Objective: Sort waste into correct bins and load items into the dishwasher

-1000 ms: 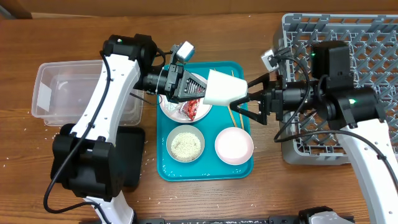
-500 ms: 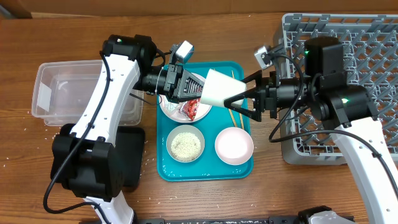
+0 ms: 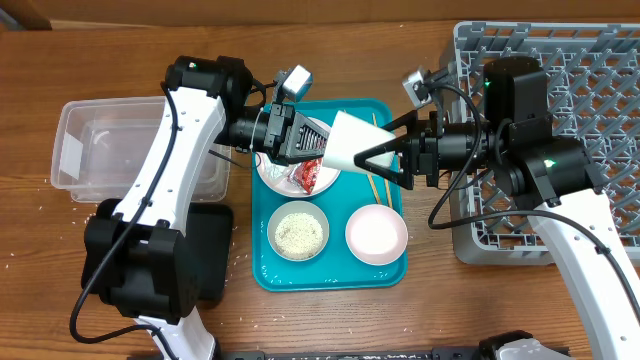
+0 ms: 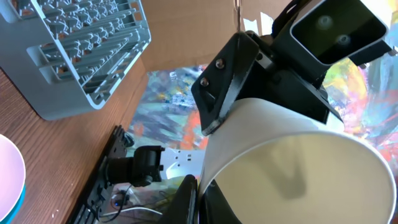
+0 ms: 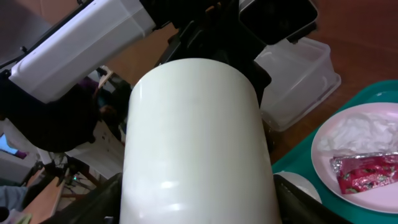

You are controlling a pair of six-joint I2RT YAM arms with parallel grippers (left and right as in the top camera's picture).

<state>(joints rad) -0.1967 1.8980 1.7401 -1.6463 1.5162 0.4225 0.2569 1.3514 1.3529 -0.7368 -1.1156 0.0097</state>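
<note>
The small white cup (image 3: 345,140) hangs on its side in the air above the teal tray. My left gripper (image 3: 322,150) is shut on its rim, as the left wrist view (image 4: 199,196) shows. My right gripper (image 3: 385,155) is open, with one finger on either side of the cup's body (image 5: 196,137). Below, the white plate (image 3: 285,185) holds the red wrapper (image 3: 305,178) and the tissue wad (image 3: 275,172). One bowl (image 3: 298,232) holds rice and the other bowl (image 3: 376,235) is empty. The chopsticks (image 3: 374,185) lie partly under the grippers.
The teal tray (image 3: 330,275) carries the dishes. The clear tub (image 3: 100,150) stands at the left, with the black tray (image 3: 205,260) in front of it, partly under my left arm. The grey dish rack (image 3: 600,80) is at the right. Rice grains are in the bowl.
My right gripper has moved left, so its open fingers now reach along both sides of the cup. My left gripper has kept its hold on the cup's rim.
</note>
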